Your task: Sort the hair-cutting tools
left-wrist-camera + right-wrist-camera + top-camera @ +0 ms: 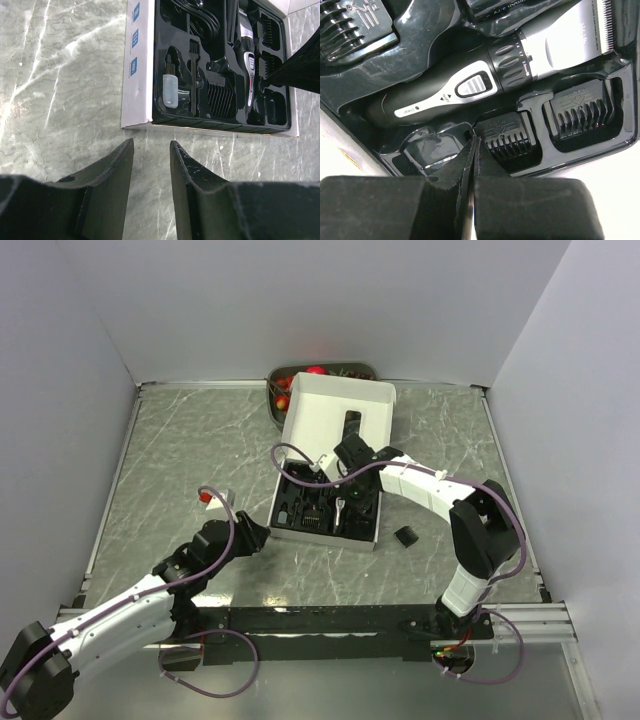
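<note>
A white box [285, 455] holds a black insert tray [180, 112] with the hair-cutting tools. In it lie a black-and-silver clipper [470, 85], comb guards [507, 137] [580, 112] in their slots, a small brush [194, 70] and a white bottle [170, 90]. My right gripper [474, 142] is shut with nothing in it. It hovers over the tray's right column [360, 485], at the rim between an empty slot [432, 150] and a guard. My left gripper [151, 145] is open and empty over the table, just in front of the box's near left corner [262, 533]. One loose black guard [406, 536] lies on the table right of the box.
The box lid [340, 405] stands open behind the tray. A grey tray of fruit [290, 380] sits at the back wall. A small red-and-white item [208, 497] lies left of the box. White walls enclose the marble table [180, 440].
</note>
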Available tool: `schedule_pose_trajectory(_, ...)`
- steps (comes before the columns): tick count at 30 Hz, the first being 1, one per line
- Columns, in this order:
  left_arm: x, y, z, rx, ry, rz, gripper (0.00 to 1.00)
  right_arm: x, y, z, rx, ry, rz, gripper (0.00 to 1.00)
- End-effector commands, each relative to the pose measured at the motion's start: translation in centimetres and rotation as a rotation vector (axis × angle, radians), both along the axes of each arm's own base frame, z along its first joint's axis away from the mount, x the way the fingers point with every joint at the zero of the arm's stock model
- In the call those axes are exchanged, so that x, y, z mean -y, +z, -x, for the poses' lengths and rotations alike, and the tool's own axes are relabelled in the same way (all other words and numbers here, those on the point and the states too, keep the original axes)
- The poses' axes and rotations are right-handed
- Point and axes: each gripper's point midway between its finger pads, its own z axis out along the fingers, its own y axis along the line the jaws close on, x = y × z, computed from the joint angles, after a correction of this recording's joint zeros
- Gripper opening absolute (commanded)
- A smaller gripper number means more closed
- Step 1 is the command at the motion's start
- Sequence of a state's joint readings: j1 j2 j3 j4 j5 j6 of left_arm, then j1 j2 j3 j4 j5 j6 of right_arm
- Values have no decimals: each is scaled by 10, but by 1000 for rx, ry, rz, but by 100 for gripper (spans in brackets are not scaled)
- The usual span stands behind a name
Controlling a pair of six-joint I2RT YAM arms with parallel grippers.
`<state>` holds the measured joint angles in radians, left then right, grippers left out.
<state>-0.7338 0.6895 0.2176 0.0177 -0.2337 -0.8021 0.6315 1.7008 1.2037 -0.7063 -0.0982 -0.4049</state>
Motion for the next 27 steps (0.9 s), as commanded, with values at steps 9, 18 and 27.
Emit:
schedule_pose_trajectory(9, 3, 13, -5, 29, 6, 20, 41, -7, 24, 4, 52, 6, -44, 0)
schedule_pose_trajectory(18, 2, 15, -5, 35, 8, 25, 41, 23, 83, 8, 260, -151, -53, 0)
schedule_pose_trajectory(27, 1, 19, -4, 50, 10, 39, 41, 52, 129, 28, 470, -503, -412, 0)
